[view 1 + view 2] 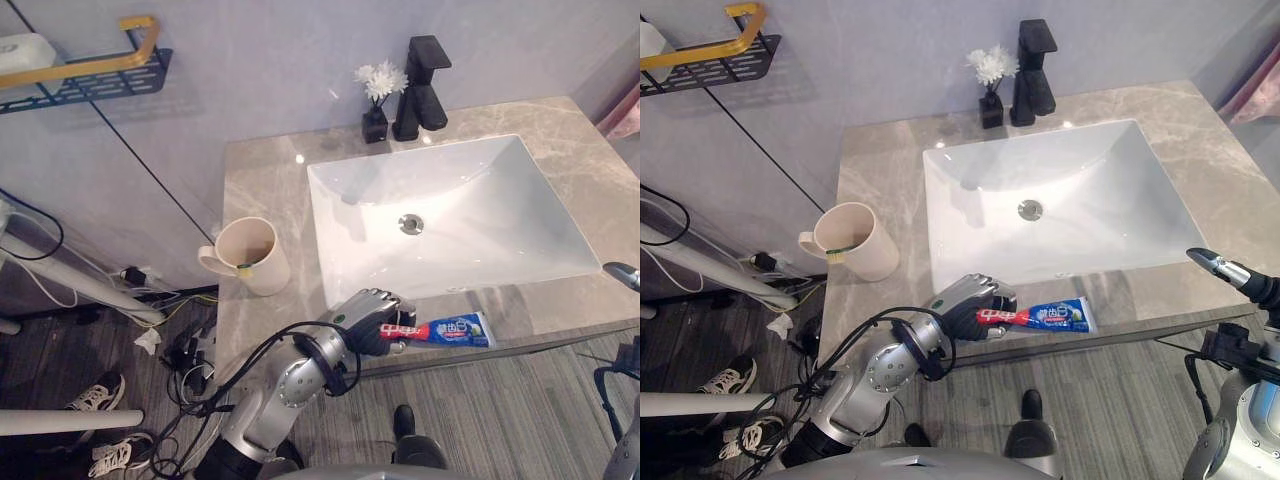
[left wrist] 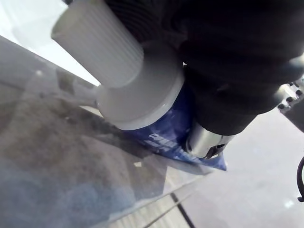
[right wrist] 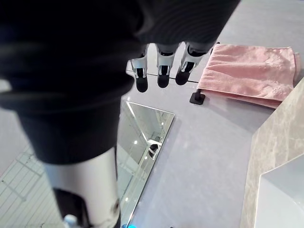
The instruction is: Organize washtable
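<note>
While the left hand [image 1: 365, 318] reaches over the front edge of the counter [image 1: 262, 185], its fingers curl around the toothpaste tube [image 1: 452, 330]. The tube lies flat on the thin strip of counter just in front of the sink [image 1: 470, 190], close to the edge. The hand grabs the end with the cap. In the left wrist view the white ribbed cap [image 2: 97, 47] sticks out past the dark cover, and the blue tube runs under the hand. That end is probably the best to grab, since it is the stiff part and will not squash.

Off to the left of the sink stands a cream cup [image 1: 250, 255], upright and well apart from the tube. A small yellow-green thing sits on its rim, too small to tell what it is. The cup looks like the home for the tube, so the next job is likely to lift the tube and carry it there. The tube is long and floppy, so it could tip or slip on the way.

At the right side hangs the right hand [image 1: 1220, 268], in the air beside the counter. Its fingers [image 3: 159, 71] are straight and hold nothing. It has no job right now, so it waits out of the way.
</note>
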